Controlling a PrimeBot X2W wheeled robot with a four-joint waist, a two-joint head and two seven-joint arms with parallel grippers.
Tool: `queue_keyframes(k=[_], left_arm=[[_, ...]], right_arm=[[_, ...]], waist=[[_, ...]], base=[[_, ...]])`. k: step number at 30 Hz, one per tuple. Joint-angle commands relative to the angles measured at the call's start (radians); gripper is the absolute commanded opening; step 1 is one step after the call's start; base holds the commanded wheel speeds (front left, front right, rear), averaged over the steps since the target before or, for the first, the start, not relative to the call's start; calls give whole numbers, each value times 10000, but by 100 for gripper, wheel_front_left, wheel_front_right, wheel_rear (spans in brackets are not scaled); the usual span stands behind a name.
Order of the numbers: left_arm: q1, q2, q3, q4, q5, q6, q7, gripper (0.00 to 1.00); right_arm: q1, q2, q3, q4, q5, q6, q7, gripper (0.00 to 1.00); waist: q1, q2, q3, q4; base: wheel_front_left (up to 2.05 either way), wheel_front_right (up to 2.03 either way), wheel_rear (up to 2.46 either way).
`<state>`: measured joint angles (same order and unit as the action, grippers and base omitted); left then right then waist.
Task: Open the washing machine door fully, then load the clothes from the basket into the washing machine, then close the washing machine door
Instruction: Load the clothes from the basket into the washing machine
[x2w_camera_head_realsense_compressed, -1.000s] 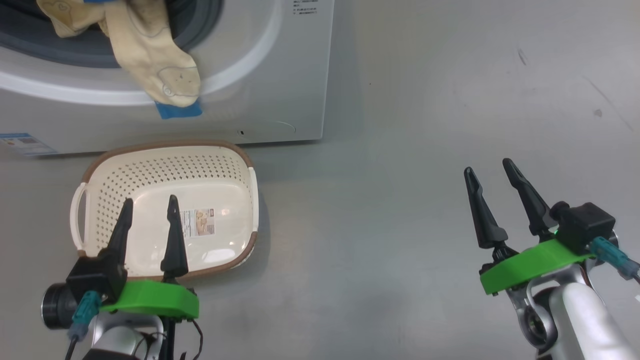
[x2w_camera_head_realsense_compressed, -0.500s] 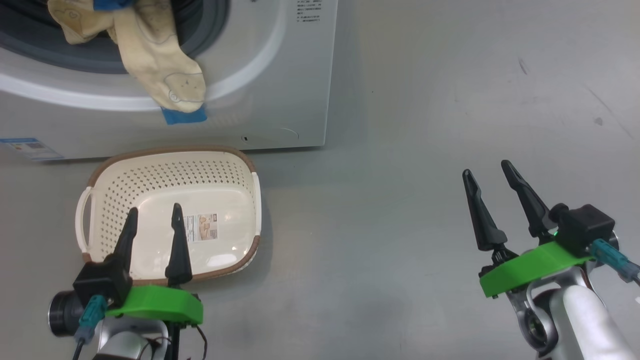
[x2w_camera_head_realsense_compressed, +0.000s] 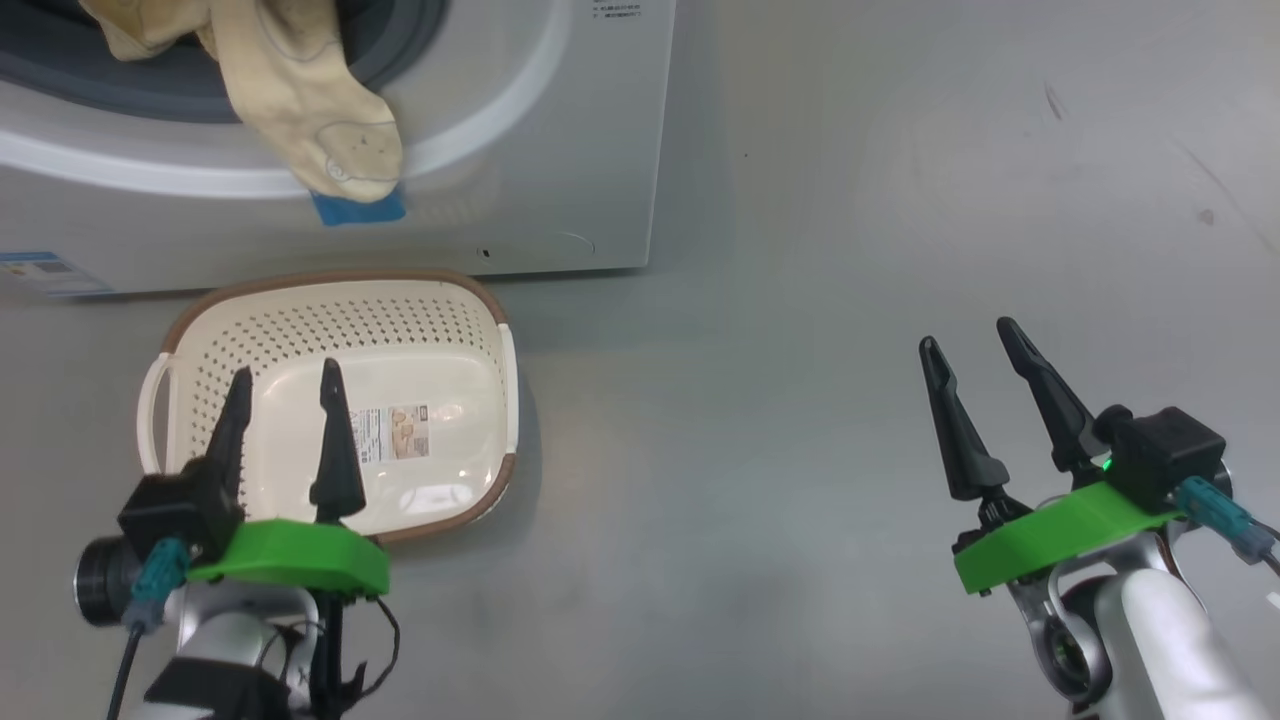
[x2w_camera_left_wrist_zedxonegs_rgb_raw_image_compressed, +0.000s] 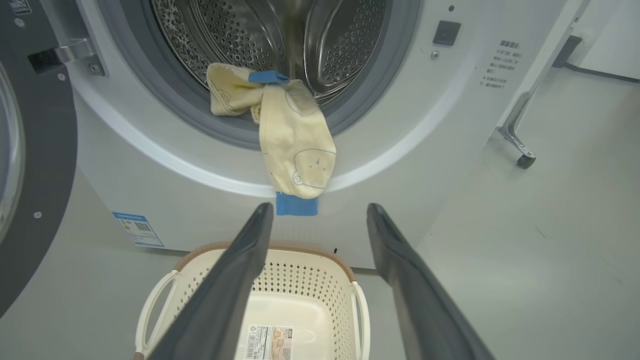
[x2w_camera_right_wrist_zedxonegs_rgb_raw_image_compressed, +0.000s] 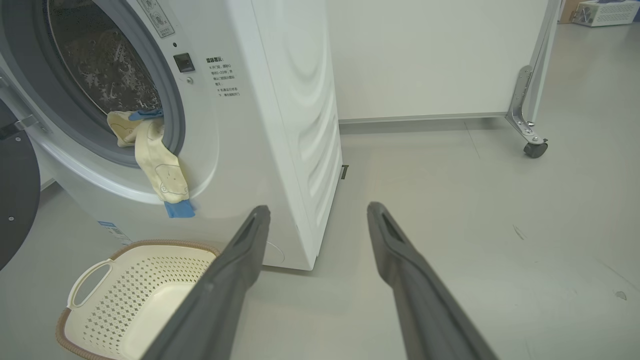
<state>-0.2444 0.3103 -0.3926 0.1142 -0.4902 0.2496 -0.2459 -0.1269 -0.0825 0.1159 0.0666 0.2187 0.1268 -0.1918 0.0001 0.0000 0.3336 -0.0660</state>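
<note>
The washing machine (x2w_camera_head_realsense_compressed: 560, 150) stands with its door (x2w_camera_left_wrist_zedxonegs_rgb_raw_image_compressed: 35, 165) swung open to the left. Cream-yellow clothes (x2w_camera_head_realsense_compressed: 300, 110) lie at the drum mouth, and one garment (x2w_camera_left_wrist_zedxonegs_rgb_raw_image_compressed: 295, 145) hangs out over the grey gasket and down the white front. A small blue cloth piece (x2w_camera_left_wrist_zedxonegs_rgb_raw_image_compressed: 268, 76) lies on top of them. The basket (x2w_camera_head_realsense_compressed: 400, 330) sits on the floor in front of the machine, with just a paper label on its base. My left gripper (x2w_camera_head_realsense_compressed: 285, 368) hovers open over the basket. My right gripper (x2w_camera_head_realsense_compressed: 966, 333) hangs open over bare floor to the right.
A blue patch (x2w_camera_head_realsense_compressed: 357, 208) shows on the machine front just below the hanging garment, and a blue label (x2w_camera_head_realsense_compressed: 40, 272) sits low at the left. A white panel on a castor (x2w_camera_right_wrist_zedxonegs_rgb_raw_image_compressed: 535, 149) stands behind on the right. Grey floor (x2w_camera_head_realsense_compressed: 800, 450) spreads out right of the machine.
The head view has shifted slightly up and down. Both grippers stay open and almost still. The garment hangs as before.
</note>
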Motion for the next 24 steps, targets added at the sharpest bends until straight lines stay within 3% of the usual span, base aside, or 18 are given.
queue_keyframes(k=[1,10,19,24], left_arm=[[-632,268,477,-157,-142,1108,82,100],[-2659,873,813,829,-684,356,1304,100],[-5247,2065,1157,1865,-1019,-384,3116,100],[-6206,2611,1391,2273,-1200,-588,3849,100]], right_arm=[[-162,-17,238,-329,-20,39,-21,100],[-735,28,547,-122,170,39,-223,100],[-1379,165,878,354,474,39,-575,100],[-1615,210,1051,504,595,39,-650,100]], waist=[[-1,0,199,-56],[-1,0,1111,-607],[-1,0,2051,-1481],[-1,0,2433,-1815]], base=[[0,0,0],[0,0,0],[0,0,0],[0,0,0]])
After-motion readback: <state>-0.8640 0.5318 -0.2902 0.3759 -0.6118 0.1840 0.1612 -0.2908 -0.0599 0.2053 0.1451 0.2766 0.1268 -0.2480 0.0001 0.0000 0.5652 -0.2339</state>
